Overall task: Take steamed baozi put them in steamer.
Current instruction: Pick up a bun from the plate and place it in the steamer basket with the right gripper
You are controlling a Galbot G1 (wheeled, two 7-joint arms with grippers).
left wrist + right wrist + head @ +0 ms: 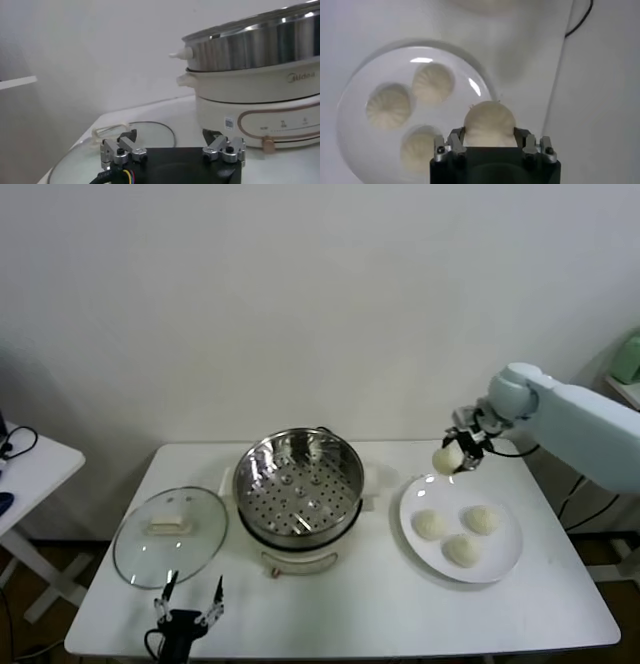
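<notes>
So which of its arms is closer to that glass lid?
The left. The left gripper hovers open beside the glass lid at the table's front edge; the right gripper holds a baozi above the plate, far across.

Right wrist view: held baozi [489, 122] lower half hidden behind right gripper [490, 145]; plate [350, 110] cut off at bottom-left edge.

Left wrist view: steamer [260, 75] cut off at right edge.

- White table [350, 609] with rounded corners, pushed close to the wall at its far edge.
- Plain white wall [300, 294] behind, bare, evenly lit.
- Second white table [35, 469] past the left edge, on crossed legs; black cable [18, 439] lying on it.
- Black cables [585, 504] hang beyond the right edge.
</notes>
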